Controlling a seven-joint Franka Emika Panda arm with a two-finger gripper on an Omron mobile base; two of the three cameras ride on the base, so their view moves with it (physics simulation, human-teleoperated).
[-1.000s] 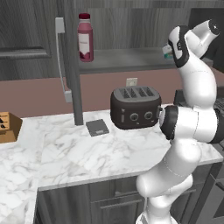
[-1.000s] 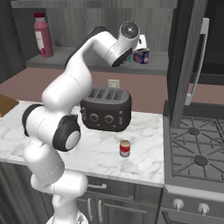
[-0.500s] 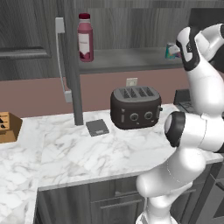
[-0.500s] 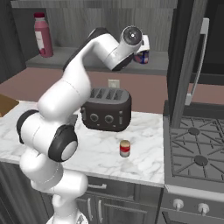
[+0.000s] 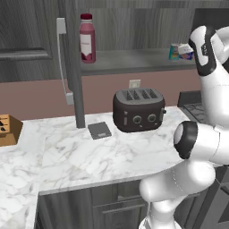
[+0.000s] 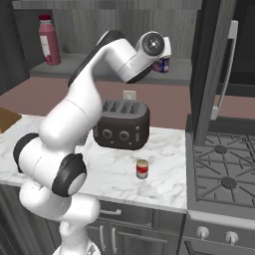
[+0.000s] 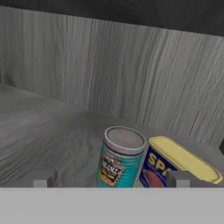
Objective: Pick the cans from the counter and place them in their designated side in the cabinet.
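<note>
The teal-blue can [image 7: 120, 156] stands upright on the cabinet's grey shelf [image 7: 43, 140], touching a blue tin with a yellow top [image 7: 177, 168] on its right. My gripper [image 7: 111, 180] is open. Its two fingertips [image 7: 43, 179] stand wide on either side of the can and clear of it. From the left base the same can [image 5: 174, 52] shows on the shelf beside my hand. The red can with a white band [image 6: 142, 169] stands on the marble counter [image 6: 114, 172] in front of the toaster.
A tall dark-red bottle [image 5: 87, 38] stands at the shelf's left end. A black toaster [image 6: 122, 124] sits on the counter under my arm. An open cabinet door with a silver handle [image 5: 62, 58] hangs left, another door [image 6: 219, 69] right, above the stove [image 6: 221, 169].
The gripper has gone from shut to open and let go of the teal-blue can, which now stands on the shelf. The upper arm has swung slightly.
</note>
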